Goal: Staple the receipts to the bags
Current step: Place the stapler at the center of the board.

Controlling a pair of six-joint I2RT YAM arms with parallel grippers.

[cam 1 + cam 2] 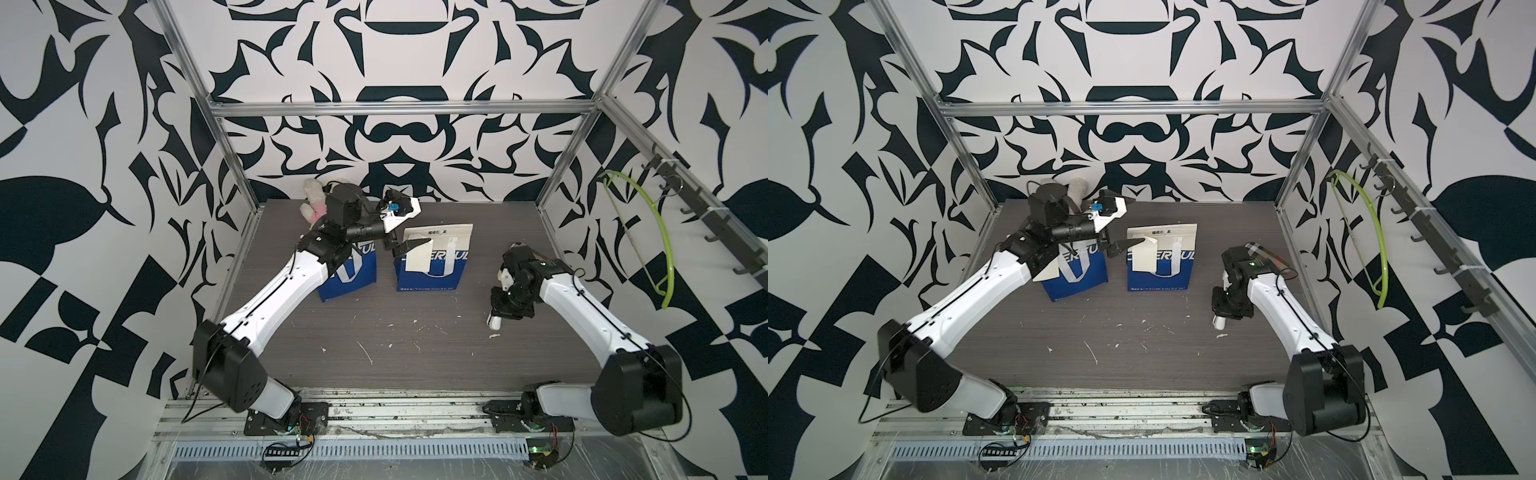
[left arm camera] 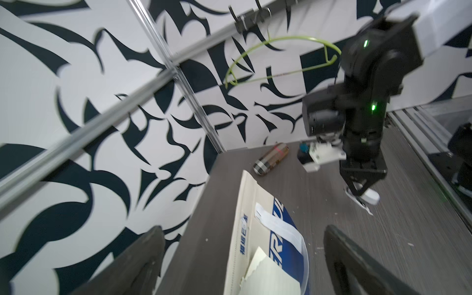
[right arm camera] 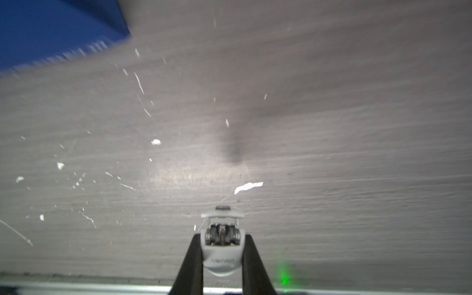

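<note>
Two cream-and-blue bags stand upright on the table in both top views. My left arm covers much of the left bag (image 1: pixel 1075 276), and a receipt (image 1: pixel 1050 270) shows at its left edge. The right bag (image 1: pixel 440 266) carries a receipt (image 1: pixel 417 259) on its left half. My left gripper (image 1: pixel 405 246) hangs open just above that receipt's top corner. In the left wrist view its fingers (image 2: pixel 143 255) stand wide on either side of the bag (image 2: pixel 245 204) and the receipt (image 2: pixel 273 275). My right gripper (image 3: pixel 222 237) is shut on a white stapler (image 3: pixel 221 258), low over bare table right of the bags (image 1: pixel 493 321).
A plush toy (image 1: pixel 313 199) lies at the back left corner behind my left arm. A brown cylindrical bottle (image 2: pixel 270 158) lies at the back right. A green hanger (image 1: pixel 660 249) hangs on the right wall rail. Small white scraps (image 3: pixel 249 187) dot the table.
</note>
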